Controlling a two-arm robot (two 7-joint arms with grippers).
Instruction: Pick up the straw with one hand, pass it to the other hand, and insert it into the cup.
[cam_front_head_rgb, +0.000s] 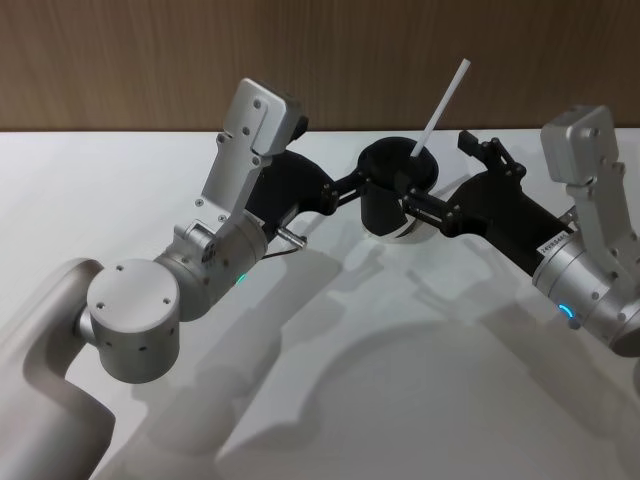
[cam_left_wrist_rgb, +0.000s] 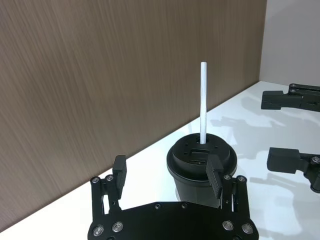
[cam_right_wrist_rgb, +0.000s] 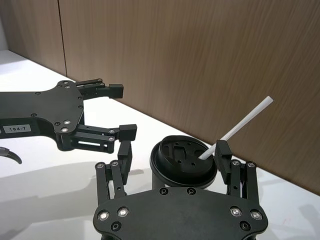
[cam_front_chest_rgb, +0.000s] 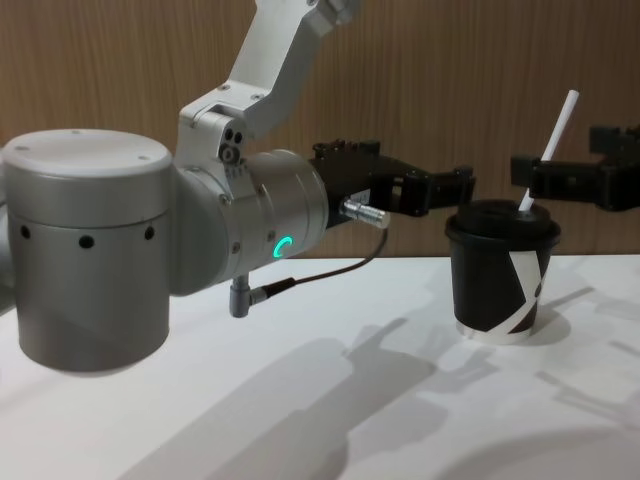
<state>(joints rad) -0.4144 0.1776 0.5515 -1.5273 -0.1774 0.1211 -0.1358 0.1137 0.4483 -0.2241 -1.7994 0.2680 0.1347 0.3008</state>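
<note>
white straw (cam_front_head_rgb: 440, 104) stands tilted in the lid of the black cup (cam_front_chest_rgb: 501, 276) on the white bench (cam_front_head_rgb: 420, 400). left pincer (cam_left_wrist_rgb: 167, 172) sits spread at the cup's left side, gripping nothing. right pincer (cam_right_wrist_rgb: 174, 160) is spread at the cup's right side, also gripping nothing.

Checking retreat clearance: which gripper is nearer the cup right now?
Roughly even; neither is clearly nearer. The left gripper and the right gripper flank the cup at lid height, both open, neither touching the straw standing in the lid.
</note>
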